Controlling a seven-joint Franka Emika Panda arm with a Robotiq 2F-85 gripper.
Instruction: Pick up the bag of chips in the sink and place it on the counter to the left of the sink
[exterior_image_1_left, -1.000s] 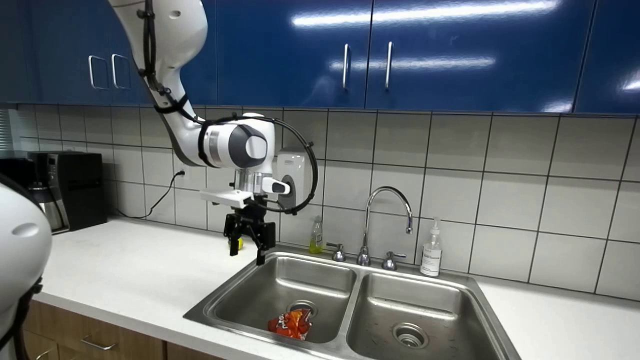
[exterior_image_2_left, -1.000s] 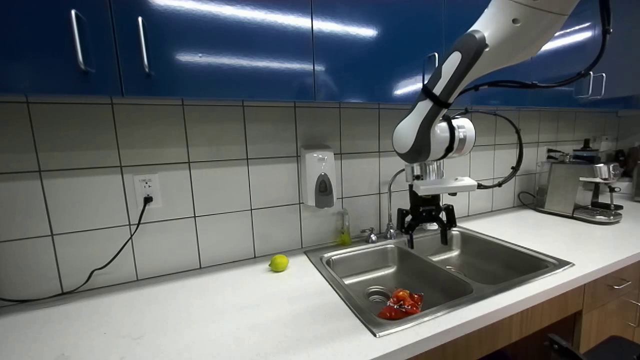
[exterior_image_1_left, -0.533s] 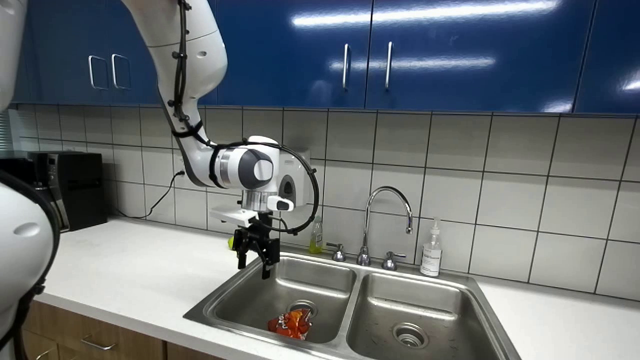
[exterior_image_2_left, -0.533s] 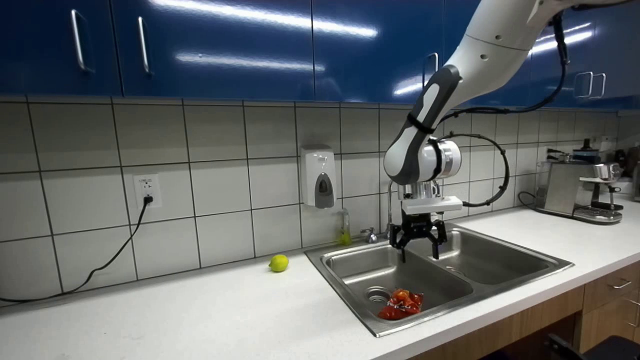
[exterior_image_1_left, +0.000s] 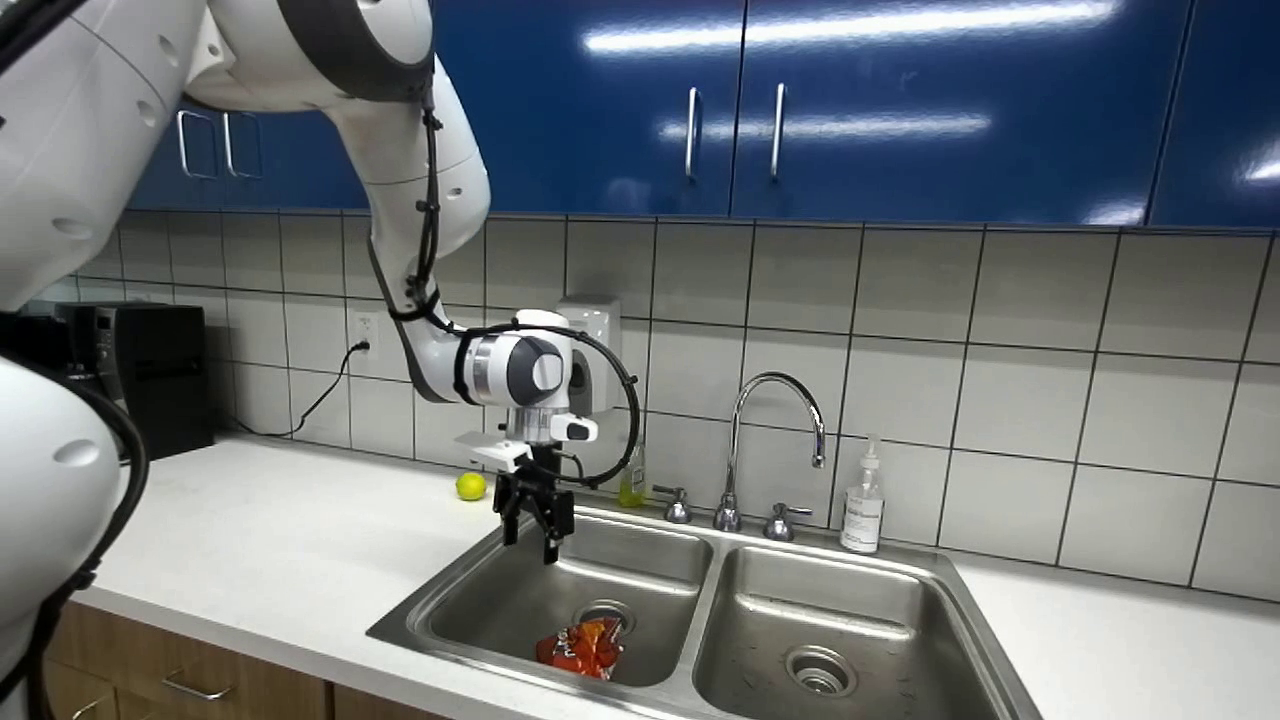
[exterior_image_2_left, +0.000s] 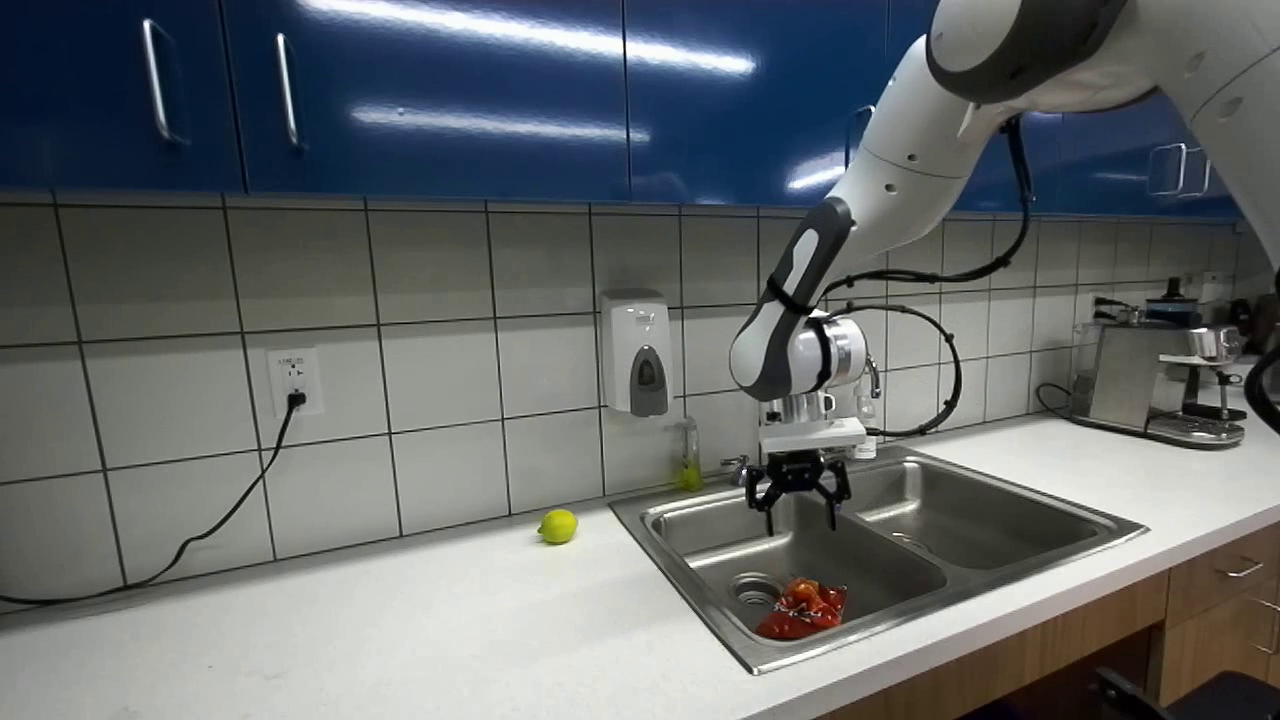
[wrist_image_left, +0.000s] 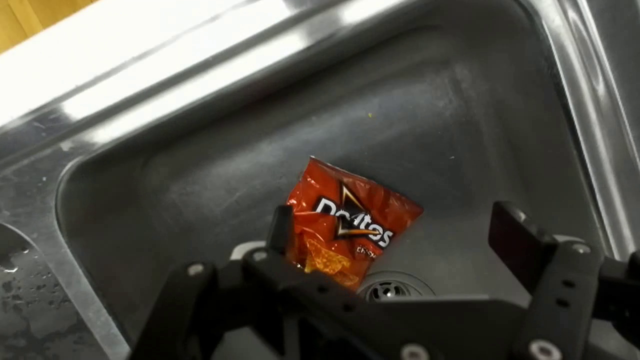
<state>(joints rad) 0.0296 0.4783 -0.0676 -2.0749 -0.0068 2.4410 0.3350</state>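
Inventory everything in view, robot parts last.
bag of chips: one, red, in sink
sink: one, grey, in counter
counter: one, white, around sink
faucet: one, chrome, sink's rear
bottles: two, clear and yellow, sink's rear
fruit: one, yellowish, on counter
dispenser: one, white, on wall
cords: at least two, black, by wall
appliances: at least two, black and silver, on counter
cabinets: several, blue, overhead
drawers: several, brown, below counter
arm: one, white, above counter
claw: one, black, open, above sink

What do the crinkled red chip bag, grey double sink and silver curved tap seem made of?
Crinkled red chip bag: probably glossy plastic film, showing creases and glints. Grey double sink: likely satin stainless steel, giving soft, blurred reflections. Silver curved tap: apparently polished, chromed metal, judging by sharp highlights.
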